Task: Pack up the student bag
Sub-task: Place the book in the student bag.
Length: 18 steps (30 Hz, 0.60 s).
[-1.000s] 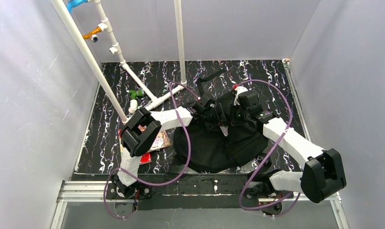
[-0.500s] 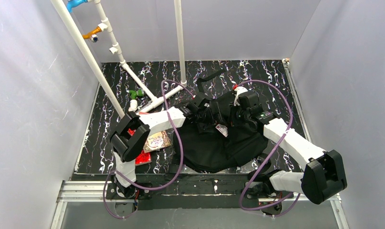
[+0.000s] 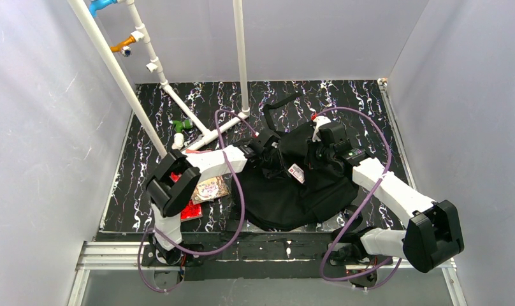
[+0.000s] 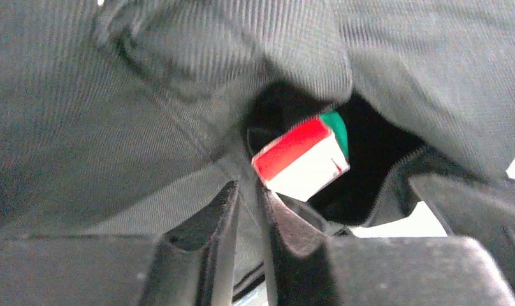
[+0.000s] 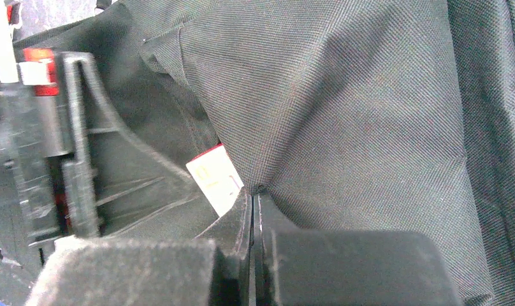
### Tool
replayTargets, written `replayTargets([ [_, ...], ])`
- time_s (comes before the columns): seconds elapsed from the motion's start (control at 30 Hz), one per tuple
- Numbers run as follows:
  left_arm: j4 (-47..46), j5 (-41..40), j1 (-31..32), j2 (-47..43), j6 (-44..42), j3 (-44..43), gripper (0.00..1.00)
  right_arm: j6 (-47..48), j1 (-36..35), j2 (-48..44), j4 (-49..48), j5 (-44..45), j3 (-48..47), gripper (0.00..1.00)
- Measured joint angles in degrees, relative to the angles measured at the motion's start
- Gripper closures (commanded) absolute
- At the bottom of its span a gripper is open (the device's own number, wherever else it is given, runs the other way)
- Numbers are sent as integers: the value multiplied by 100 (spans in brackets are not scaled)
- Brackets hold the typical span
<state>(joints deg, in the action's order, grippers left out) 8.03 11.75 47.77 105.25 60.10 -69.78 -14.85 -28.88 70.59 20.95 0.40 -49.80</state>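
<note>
The student bag, a big black backpack, lies in the middle of the table between both arms. My left gripper sits at the bag's upper left edge. In the left wrist view its jaws are slightly apart and empty in front of the opening. A red, white and green box shows inside the opening. My right gripper is at the upper right edge, shut on the bag's cloth.
White pipes cross the back left of the table, with a green toy beside them. A patterned book and a red item lie left of the bag under the left arm. Grey walls enclose the table.
My left gripper has shifted a little to the left along the bag's rim. Its elbow swung left. The right arm has stayed put.
</note>
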Motion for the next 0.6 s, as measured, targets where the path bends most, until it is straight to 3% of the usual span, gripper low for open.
replayTargets([
  [0.23,205,229,0,872,15,-920,90,-20,0,0,0,-61,0,99],
  [0.43,313,341,24,1091,-52,-1746,83,-37,15,2,-4,-63,0,99],
  [0.6,579,356,31,1108,-179,-1926,74,-33,48,4,-2,-61,0,99],
])
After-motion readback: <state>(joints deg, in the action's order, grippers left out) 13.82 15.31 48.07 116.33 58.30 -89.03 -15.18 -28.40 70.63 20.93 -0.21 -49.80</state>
